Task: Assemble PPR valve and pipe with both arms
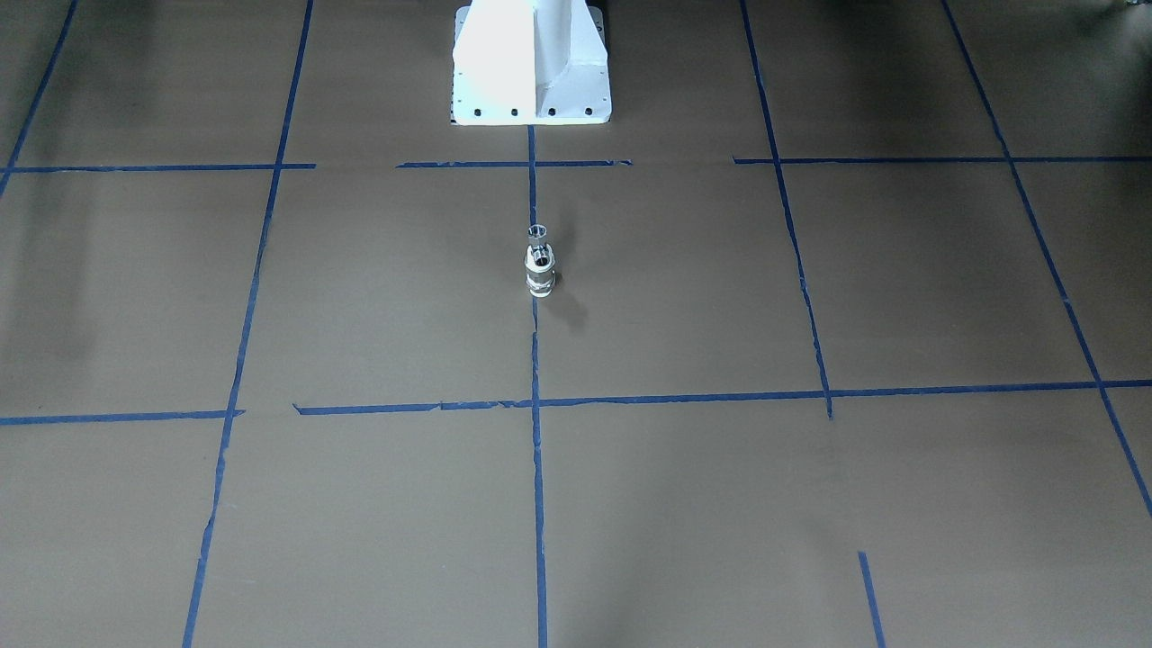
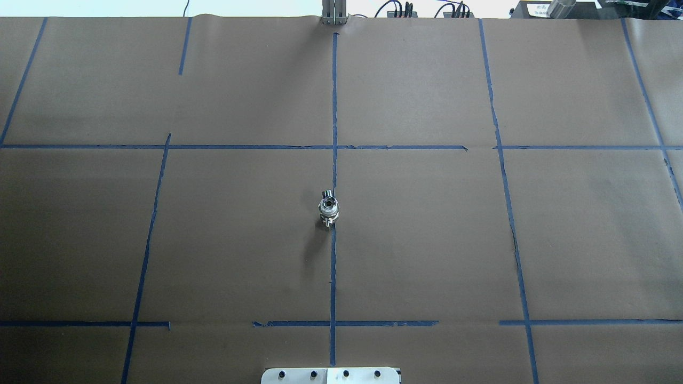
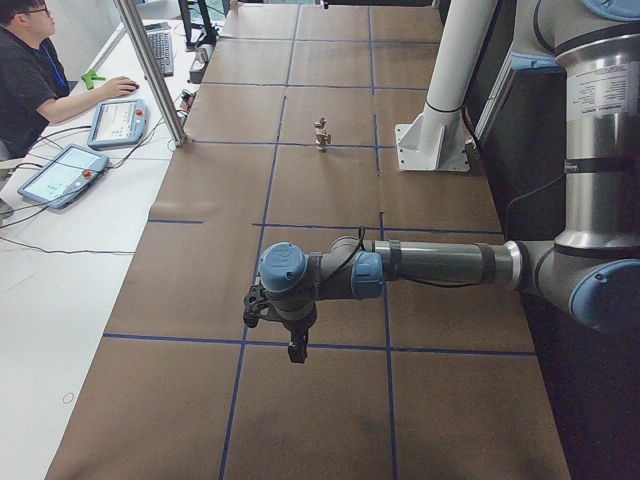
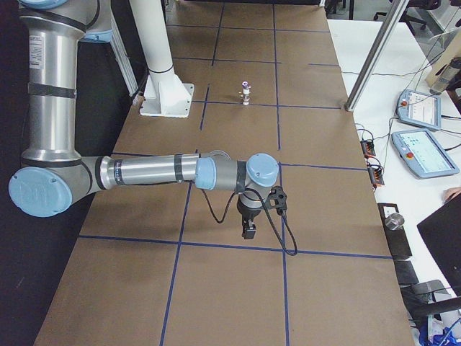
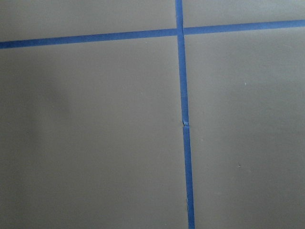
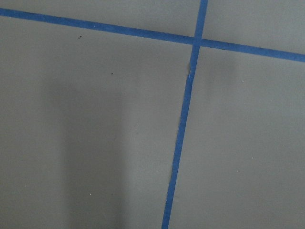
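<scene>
No lettering can be read anywhere. A white label (image 2: pixel 535 8) at one o'clock on the overhead view's top edge bears dark print too small to make out. The screens of the two pendants (image 3: pixel 118 122), at ten o'clock in the left side view, are blurred.

We see a dull brown table (image 2: pixel 427 240) crossed by a grid of blue tape lines (image 2: pixel 333 266). The valve (image 1: pixel 539 270) is silvery metal with white bands. The pedestal (image 1: pixel 531 63) is white. The left arm (image 3: pixel 440 265) and the right arm (image 4: pixel 144 171) are silver-grey with light-blue joint caps. The left gripper (image 3: pixel 297 352) and the right gripper (image 4: pixel 248 232) are black. We note an operator (image 3: pixel 30 80) in a black shirt.
</scene>
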